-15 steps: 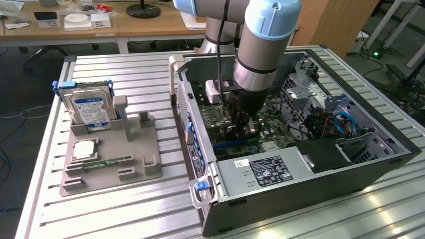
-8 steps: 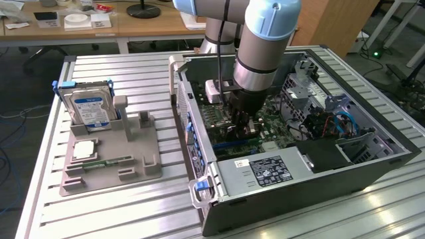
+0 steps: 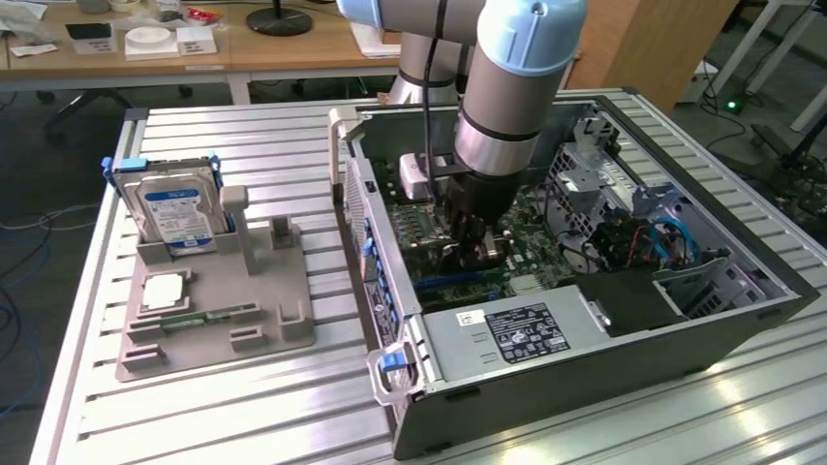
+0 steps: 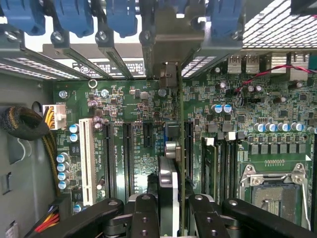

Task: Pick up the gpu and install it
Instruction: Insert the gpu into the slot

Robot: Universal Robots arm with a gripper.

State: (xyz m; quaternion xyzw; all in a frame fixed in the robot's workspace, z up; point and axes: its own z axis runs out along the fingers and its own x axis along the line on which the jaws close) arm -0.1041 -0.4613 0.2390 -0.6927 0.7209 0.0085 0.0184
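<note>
On the exterior view's left, a grey holder [image 3: 213, 310] on the slatted worktop [image 3: 194, 417] carries a hard drive [image 3: 174, 213] standing upright. To its right lies the open computer case [image 3: 568, 281], with the arm reaching down into it. The end effector [image 4: 168, 208] is clamped on the gpu [image 4: 171, 163], held edge-on over the motherboard [image 4: 138, 134] among the expansion slots, its bracket end toward the case's rear slot covers [image 4: 114, 49].

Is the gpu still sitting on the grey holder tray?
No: the gpu is edge-on in the end effector, above the motherboard inside the case.
</note>
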